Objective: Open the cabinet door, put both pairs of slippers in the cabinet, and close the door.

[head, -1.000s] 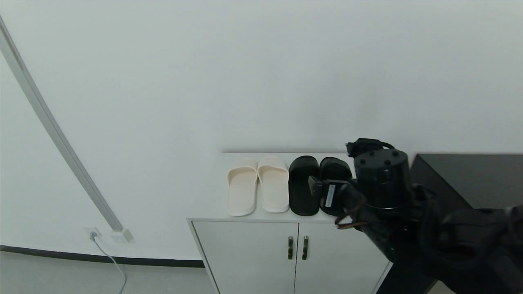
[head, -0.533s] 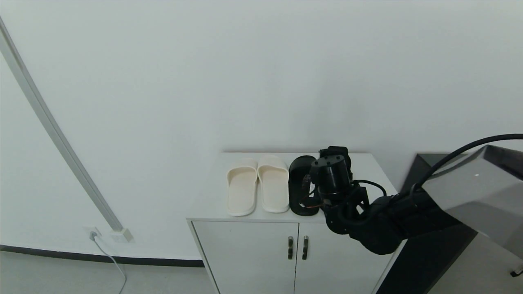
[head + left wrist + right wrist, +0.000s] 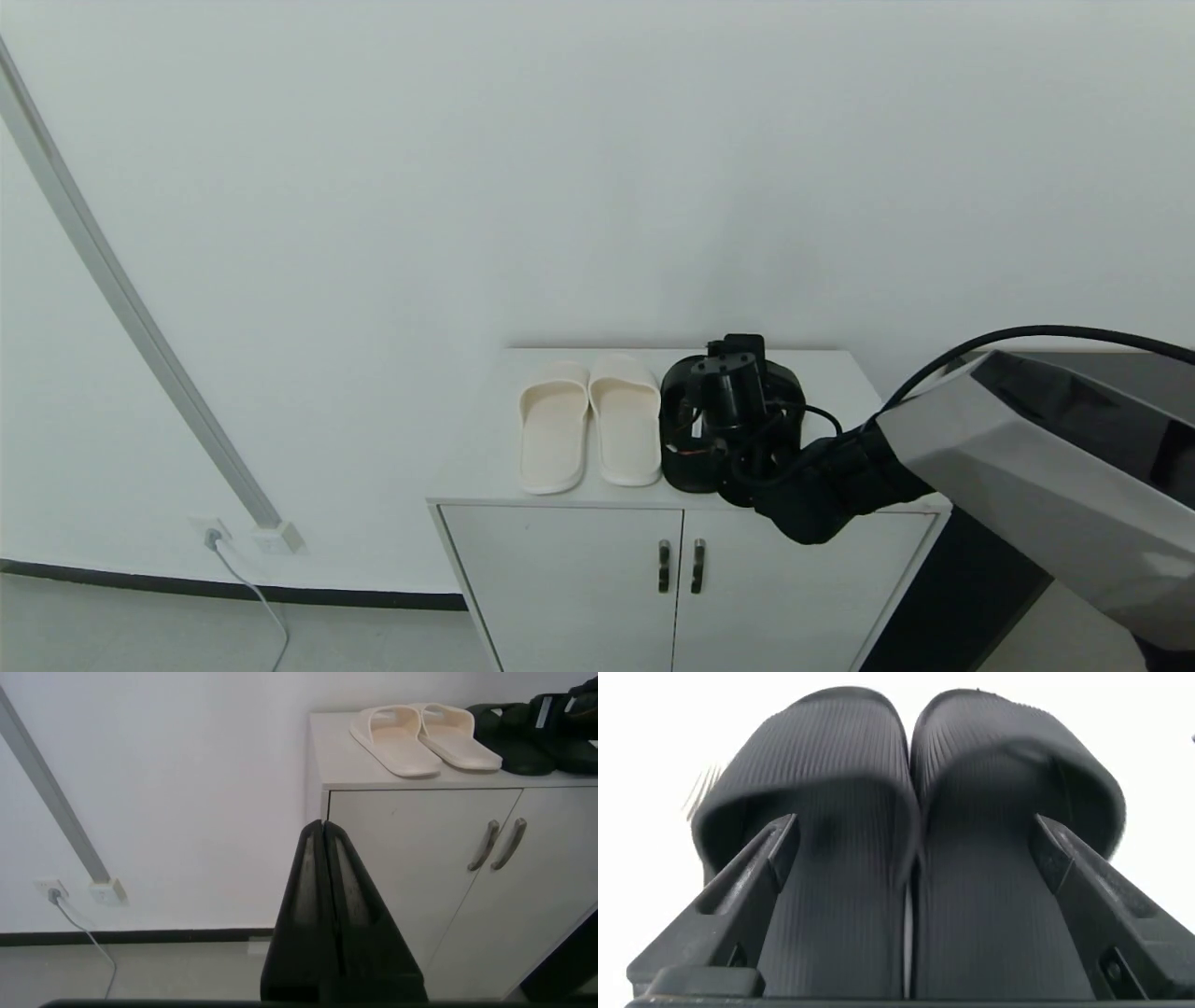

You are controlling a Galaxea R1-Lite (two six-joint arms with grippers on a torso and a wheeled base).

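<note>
Plain white wall, white two-door cabinet (image 3: 560, 579) against it, both doors shut, twin dark handles (image 3: 680, 566) meeting at the middle seam. On the cabinet top: pair of cream foam slide slippers (image 3: 621, 429) on the left, and touching them on the right a pair of black ribbed slide slippers (image 3: 680, 476), all toes to the far wall.

Right claw (image 3: 915, 826) is over the black pair, spread wide, one finger at the foot opening of each slipper. Can't tell if the pads touch the straps yet, probably just clear. Left claw (image 3: 323, 835) is pressed closed, holding nothing, low and off to the left of the cabinet, near side.

Risks:
- The wide squeeze could push the two black slippers over each other, or grip just one and drop the other.
- Any sideways drift left bumps the cream pair.
- With the doors shut, a loaded right arm leaves opening to the left arm, and a swinging door could hit whatever hangs in front.
</note>
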